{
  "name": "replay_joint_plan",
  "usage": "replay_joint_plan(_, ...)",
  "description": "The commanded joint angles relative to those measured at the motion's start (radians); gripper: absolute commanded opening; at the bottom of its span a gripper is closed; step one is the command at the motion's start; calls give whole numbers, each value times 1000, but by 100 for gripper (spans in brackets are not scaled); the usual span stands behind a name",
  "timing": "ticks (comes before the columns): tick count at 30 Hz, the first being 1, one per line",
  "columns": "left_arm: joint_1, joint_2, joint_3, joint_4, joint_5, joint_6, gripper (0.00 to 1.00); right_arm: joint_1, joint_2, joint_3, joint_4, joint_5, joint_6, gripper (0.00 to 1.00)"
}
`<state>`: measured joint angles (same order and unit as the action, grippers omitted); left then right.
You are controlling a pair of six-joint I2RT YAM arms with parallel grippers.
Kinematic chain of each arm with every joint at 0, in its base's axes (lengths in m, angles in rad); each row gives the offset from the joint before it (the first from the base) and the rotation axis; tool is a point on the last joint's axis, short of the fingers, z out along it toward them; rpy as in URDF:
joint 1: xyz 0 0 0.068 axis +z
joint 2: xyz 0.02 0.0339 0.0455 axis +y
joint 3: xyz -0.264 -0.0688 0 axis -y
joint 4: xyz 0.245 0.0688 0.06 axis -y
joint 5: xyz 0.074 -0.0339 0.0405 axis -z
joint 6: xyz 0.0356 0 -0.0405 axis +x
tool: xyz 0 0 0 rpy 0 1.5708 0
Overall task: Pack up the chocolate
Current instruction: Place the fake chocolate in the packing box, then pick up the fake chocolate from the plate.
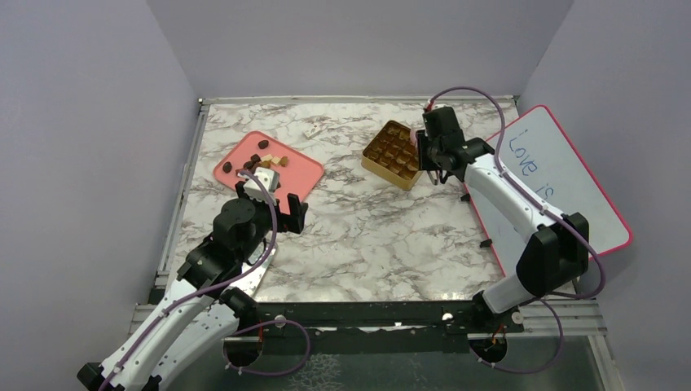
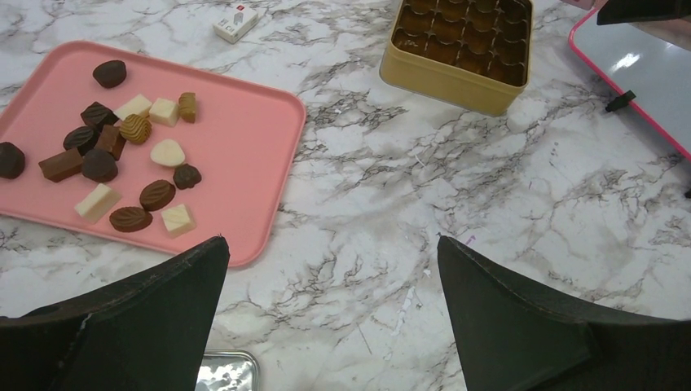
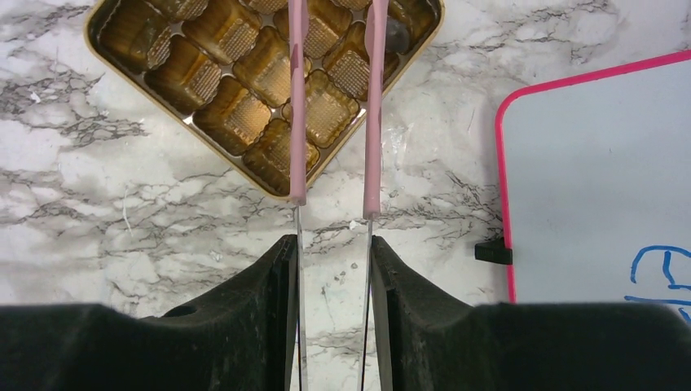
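The chocolate (image 1: pixel 261 161) is several small pieces, dark brown, tan and cream, lying loose on a pink tray (image 1: pixel 303 173); the left wrist view shows them (image 2: pixel 130 163) on the tray's left half (image 2: pixel 244 138). My left gripper (image 1: pixel 273 204) is open and empty, just near of the tray, its jaws wide apart over bare marble (image 2: pixel 330 252). My right gripper (image 1: pixel 432 159) is shut on pink tweezers (image 3: pixel 297 122), which reach over the gold gridded box (image 3: pixel 232 114); their tips are out of frame. One dark piece (image 3: pixel 397 37) lies in a corner compartment next to the tweezers.
The gold box (image 1: pixel 383 171) stands at the back centre-right. A pink-rimmed whiteboard (image 1: pixel 562 171) lies along the right side with a black clip (image 3: pixel 493 252) at its edge. A small white item (image 2: pixel 235 22) lies behind the tray. A shiny metal piece (image 2: pixel 228 371) lies below my left gripper.
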<state>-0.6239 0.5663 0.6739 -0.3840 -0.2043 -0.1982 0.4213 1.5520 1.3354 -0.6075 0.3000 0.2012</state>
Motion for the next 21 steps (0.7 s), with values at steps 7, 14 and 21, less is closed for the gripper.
replay_joint_plan(7, -2, -40, 0, 14, -77, 18, 99, 2, -196, -103, 108, -292, -60, 39)
replay_joint_plan(14, -2, -58, 3, 22, -80, 18, 99, 73, -218, -125, 169, -365, -35, 39)
replay_joint_plan(21, -2, -100, 9, 27, -68, 11, 99, 181, -166, -124, 232, -363, -24, 39)
